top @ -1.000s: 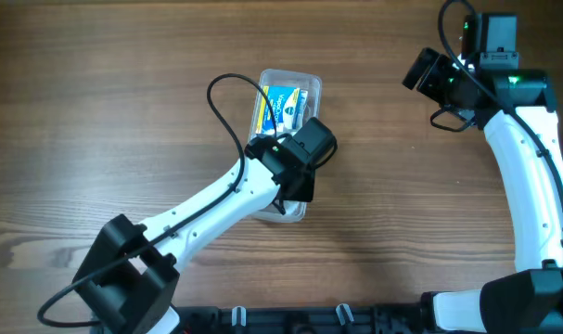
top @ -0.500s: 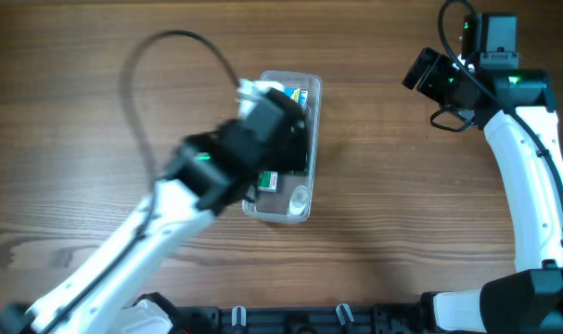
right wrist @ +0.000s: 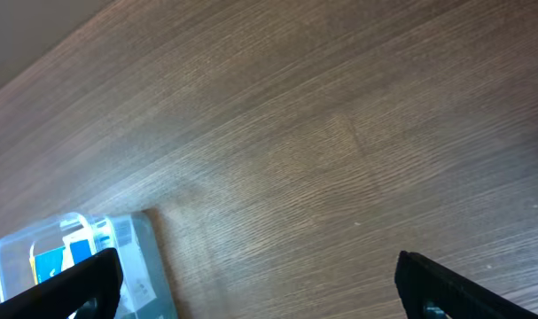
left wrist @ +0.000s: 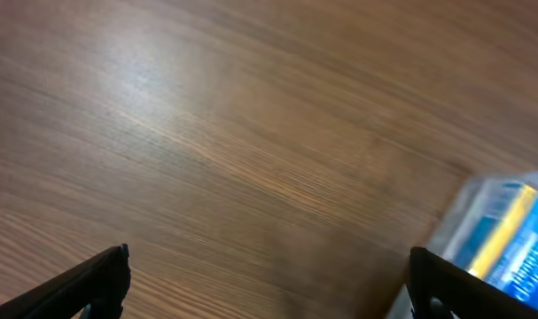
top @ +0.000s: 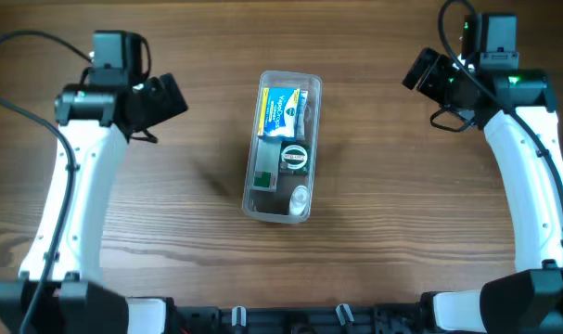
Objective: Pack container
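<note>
The clear plastic container (top: 252, 198) lies lengthwise in the middle of the table. Inside it are a blue and yellow box (top: 279, 111), a round black-rimmed item (top: 293, 157), a green and white box (top: 263, 173) and a small clear bottle (top: 300, 197). My left gripper (top: 176, 98) is open and empty, raised at the far left, well away from the container. My right gripper (top: 413, 72) is open and empty at the far right. The container's corner shows in the left wrist view (left wrist: 503, 235) and in the right wrist view (right wrist: 74, 252).
The wooden table (top: 392, 213) bears nothing else. Black cables loop off both arms. The table's near edge carries black mounts (top: 290, 320).
My left arm has swung away from above the container to the far left, and the container's contents now show. The right arm has not moved.
</note>
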